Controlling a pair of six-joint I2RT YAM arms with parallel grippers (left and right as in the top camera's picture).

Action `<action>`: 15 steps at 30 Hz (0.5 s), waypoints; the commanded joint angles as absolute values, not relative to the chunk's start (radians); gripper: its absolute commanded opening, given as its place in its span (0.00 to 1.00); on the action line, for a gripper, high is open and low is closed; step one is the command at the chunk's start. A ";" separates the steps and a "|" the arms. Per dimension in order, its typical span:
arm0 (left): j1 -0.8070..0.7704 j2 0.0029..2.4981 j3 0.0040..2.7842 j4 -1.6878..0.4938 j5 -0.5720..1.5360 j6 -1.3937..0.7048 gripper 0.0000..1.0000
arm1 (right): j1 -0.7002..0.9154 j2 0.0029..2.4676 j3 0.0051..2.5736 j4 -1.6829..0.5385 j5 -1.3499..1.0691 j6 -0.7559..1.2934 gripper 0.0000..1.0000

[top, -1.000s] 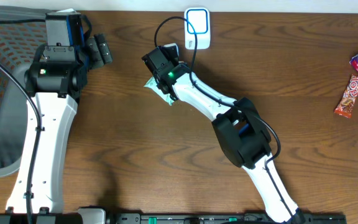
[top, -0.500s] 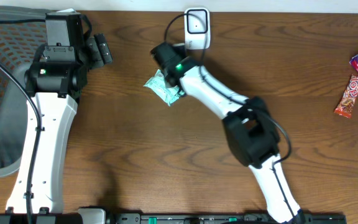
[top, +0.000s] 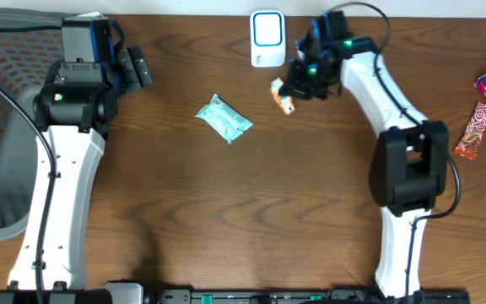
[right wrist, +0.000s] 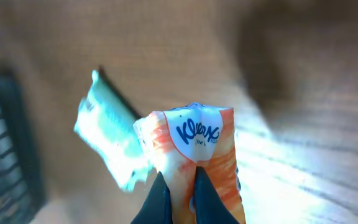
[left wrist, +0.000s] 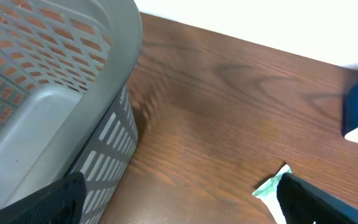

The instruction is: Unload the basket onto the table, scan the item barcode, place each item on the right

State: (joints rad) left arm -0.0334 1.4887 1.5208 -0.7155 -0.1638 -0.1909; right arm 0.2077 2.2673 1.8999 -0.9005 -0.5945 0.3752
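Our right gripper (right wrist: pixel 178 188) has its fingers pressed together on the lower edge of an orange Kleenex packet (right wrist: pixel 194 146). It pinches the packet and holds it in the air, just right of the white scanner (top: pixel 267 38) at the far side of the table (top: pixel 226 211).

The grip looks thin, taken on a soft edge, so we judge the packet could swing, twist or slip out. The scanner could also miss the code if the barcode side faces away from it.

A green packet (top: pixel 224 118) lies flat to the left, apart from the gripper. Further left, our left gripper (top: pixel 133 69) stands spread wide and empty, beside the grey basket (left wrist: pixel 55 106).

No view shows us a barcode. The right wrist view is blurred, and the scanner is cut off at the edge of the left wrist view.
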 commanded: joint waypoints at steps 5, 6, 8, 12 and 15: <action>-0.028 1.496 1.522 -0.718 -0.176 -0.204 0.98 | 0.109 2.317 1.697 -0.817 -0.895 0.316 0.01; -0.028 1.496 1.522 -0.718 -0.176 -0.204 0.98 | 0.091 2.317 1.693 -0.822 -0.889 0.315 0.03; -0.028 1.496 1.522 -0.718 -0.176 -0.204 0.98 | 0.059 2.317 1.693 -0.834 -0.850 0.305 0.07; -0.028 1.496 1.522 -0.718 -0.176 -0.204 0.98 | 0.009 2.290 1.698 -0.883 -0.646 0.311 0.17; -0.028 1.496 1.522 -0.718 -0.176 -0.204 0.98 | -0.009 2.259 1.712 -0.936 -0.498 0.320 0.26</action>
State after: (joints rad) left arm -0.0334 1.4887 1.5208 -0.7155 -0.1638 -0.1909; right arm 0.0090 2.3043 1.7016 -0.9089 -0.7036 0.3252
